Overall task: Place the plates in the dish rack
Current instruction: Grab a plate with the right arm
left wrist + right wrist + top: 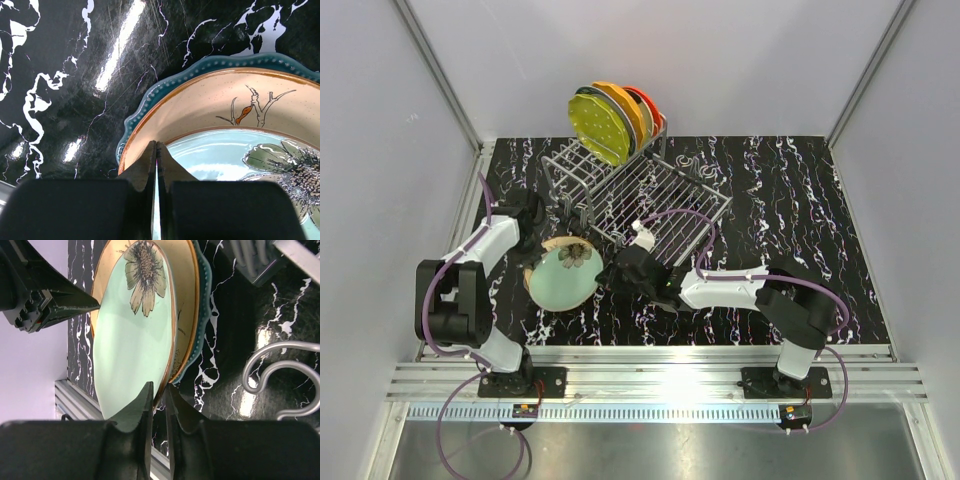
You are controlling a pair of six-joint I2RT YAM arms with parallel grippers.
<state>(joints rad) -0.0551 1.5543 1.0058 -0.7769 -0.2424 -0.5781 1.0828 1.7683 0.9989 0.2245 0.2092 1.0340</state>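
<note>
- Left gripper (pixel 156 147) is shut and holds nothing, its tips pressed together at the left rim of the plate stack. I judge that it braces the stack so nothing slides while the top plate is taken.
- Three plates lie stacked on the surface (pixel 790 220) between the two arms. The green plate (pixel 130 345) is on top, the cream plate (pixel 210 102) is under it, and the teal plate (pixel 235 61) is at the bottom with only its rim showing.
- Green plate looks tipped, its right edge raised off the cream plate.
- Right gripper (pixel 157 390) is narrow and closed on the green plate's right rim, with one finger on either face. An edge grip suits standing the plate upright later.
- Rack (pixel 655 200) stands just behind and right of the stack. Several racked plates (pixel 610 120) stand on edge in its far raised slots, and the nearer slots look free.
- Rack's near-left corner is close to the stack, so the plate probably needs to rise before swinging over. Open room lies on the surface right of the rack.
</note>
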